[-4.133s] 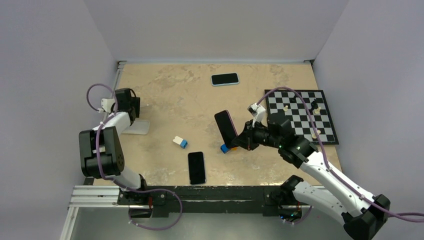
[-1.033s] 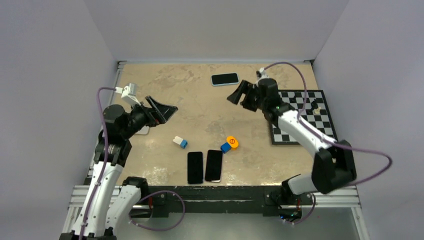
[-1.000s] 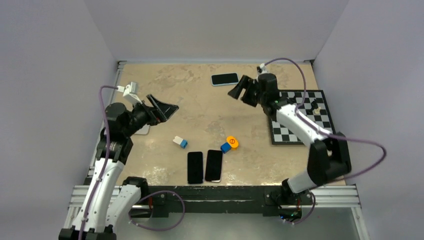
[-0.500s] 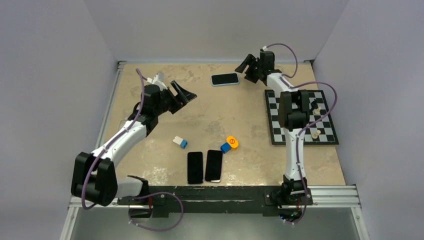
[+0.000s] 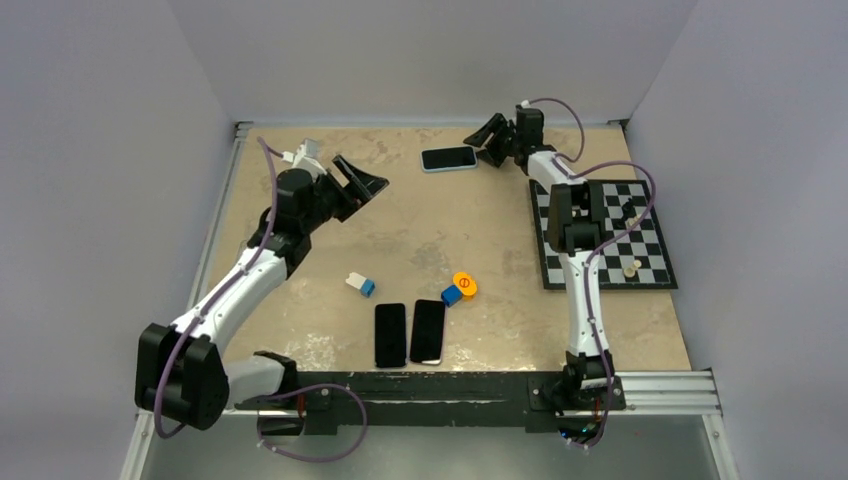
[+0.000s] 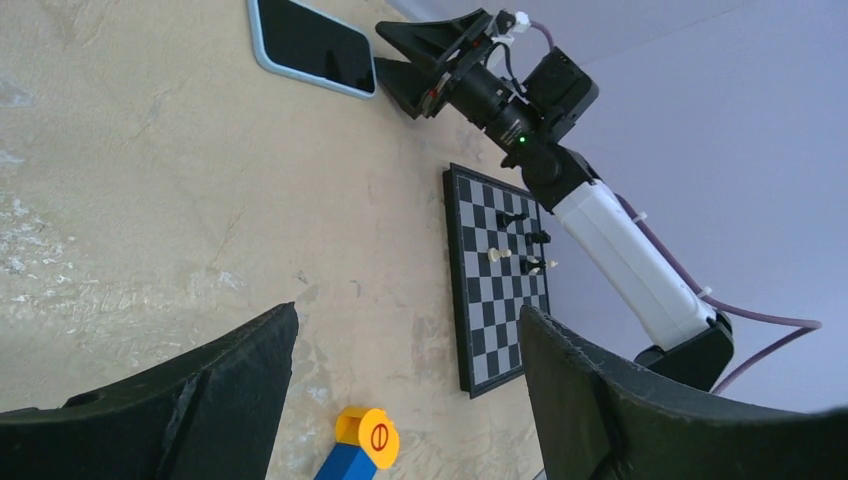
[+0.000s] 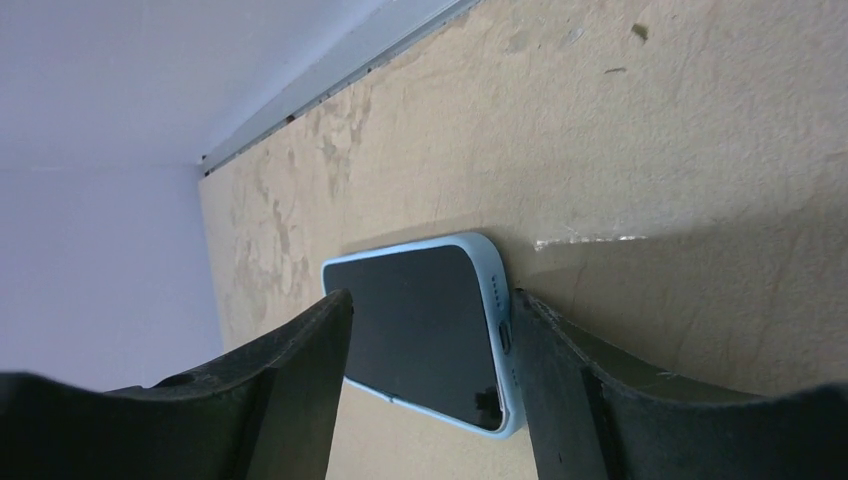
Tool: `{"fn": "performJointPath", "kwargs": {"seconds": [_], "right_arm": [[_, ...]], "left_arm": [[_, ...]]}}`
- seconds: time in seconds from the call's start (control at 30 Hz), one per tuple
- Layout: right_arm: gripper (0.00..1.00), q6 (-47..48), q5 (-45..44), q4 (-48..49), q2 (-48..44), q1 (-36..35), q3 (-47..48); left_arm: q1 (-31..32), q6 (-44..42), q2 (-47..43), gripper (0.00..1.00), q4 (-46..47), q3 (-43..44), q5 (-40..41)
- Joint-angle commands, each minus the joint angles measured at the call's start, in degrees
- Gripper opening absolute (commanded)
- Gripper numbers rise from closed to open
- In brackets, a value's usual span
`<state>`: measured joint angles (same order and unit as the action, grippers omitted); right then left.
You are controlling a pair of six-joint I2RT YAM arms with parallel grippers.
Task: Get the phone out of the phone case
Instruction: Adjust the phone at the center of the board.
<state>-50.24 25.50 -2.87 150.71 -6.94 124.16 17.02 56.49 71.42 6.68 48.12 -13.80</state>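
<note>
1: Two bare phones (image 5: 392,335) by the near edge, side by side, screens up. Ours?

2: No, no case on 'em. Just past those: blue-and-orange block (image 5: 458,289), white-and-blue block (image 5: 360,284), and a chessboard (image 5: 600,232) off to the rt w/ a few pieces. Ignore all that.

1: What about the left gripper (image 5: 365,180)?

2: Mid-table, lifted off the surface, jaws spread wide, nothing btwn them. It faces the far rt corner.

1: And the target?

2: The phone (image 5: 449,158) lies flat, screen up, at the far end of the table (image 5: 450,220), still seated in its pale-blue phone case (image 7: 503,340). The right gripper (image 5: 488,142) sits low at its rt short end, jaws part open, one finger at that end, the other raised over the screen. Can't tell if the pads touch the case yet.

1: How will it handle?

2: My guess: phone is stiff, glass-faced, a bit hefty. The case looks soft and rubbery, so grippy, w/ a lip over the screen edge. Glass is slick, so pinch the edges, not the face.

1: Where to grab?

2: Prob. one arm pins the case by its sides while the other peels a corner lip back and eases the phone out. Keep it low, since glass breaks if dropped.
</note>
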Motion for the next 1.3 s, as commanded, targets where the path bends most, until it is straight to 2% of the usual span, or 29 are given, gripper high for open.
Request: {"fn": "performJointPath", "kwargs": {"seconds": [0.0, 0.13, 0.33, 0.47, 0.53, 0.67, 0.73, 0.83, 0.9, 0.97, 1.1, 1.27], "right_arm": [[0.62, -0.65, 7.27, 2.59, -2.25, -2.31, -2.25], [0.62, 3.03, 9.9, 3.99, -8.29, -5.33, -9.55], [0.62, 6.13, 12.7, 10.91, -21.4, -11.32, -30.12], [0.63, 7.05, 11.52, 13.38, -26.29, -9.64, -36.35], [0.64, 7.44, 10.77, 12.66, -25.9, -7.7, -35.1], [0.65, 7.9, 12.59, 8.85, -20.46, -5.25, -26.78], [0.65, 9.46, 13.59, 4.63, -16.45, -5.12, -20.52], [0.65, 11.69, 13.27, -0.78, -11.41, -4.91, -12.48], [0.65, 12.03, 13.46, -1.68, -7.85, -4.84, -8.7], [0.64, 12.01, 15.78, -4.03, -4.31, -4.63, -3.71], [0.58, 13.42, 19.57, -7.22, -0.6, -4.66, 1.76], [0.46, 17.91, 16.14, -10.46, -1.72, -5.15, 1.03]], "left_arm": [[0.3, -0.41, -5.47, 0.85, -2.88, 1.55, 2.98], [0.15, -1.22, -5.8, 0.84, -6.06, 2.63, 5.93], [-0.48, 0.3, -0.72, 0.85, -4.28, 3.84, 5.76], [-0.66, 1.32, 6.45, 0.84, -3.53, 7.5, 2.34], [-0.74, 2.81, 9.68, 0.84, -2.13, 8.53, 1.59], [-0.67, 6.49, 17.73, 0.82, 1.22, 10.71, 1.11], [-0.67, 10.35, 22.54, 0.8, 2.5, 13.04, -0.83], [-0.59, 17.25, 29.77, 0.73, 7.45, 15.7, -2.8], [-0.58, 23.12, 34.1, 0.69, 11.26, 17.06, -2.21], [-0.58, 27.05, 37.23, 0.67, 11.06, 18.61, -0.5], [-0.33, 31.5, 41.11, 0.66, 7.8, 21.97, 3.67], [-0.01, 34.85, 45.84, 0.63, 5.24, 26.43, 4.97]]}}
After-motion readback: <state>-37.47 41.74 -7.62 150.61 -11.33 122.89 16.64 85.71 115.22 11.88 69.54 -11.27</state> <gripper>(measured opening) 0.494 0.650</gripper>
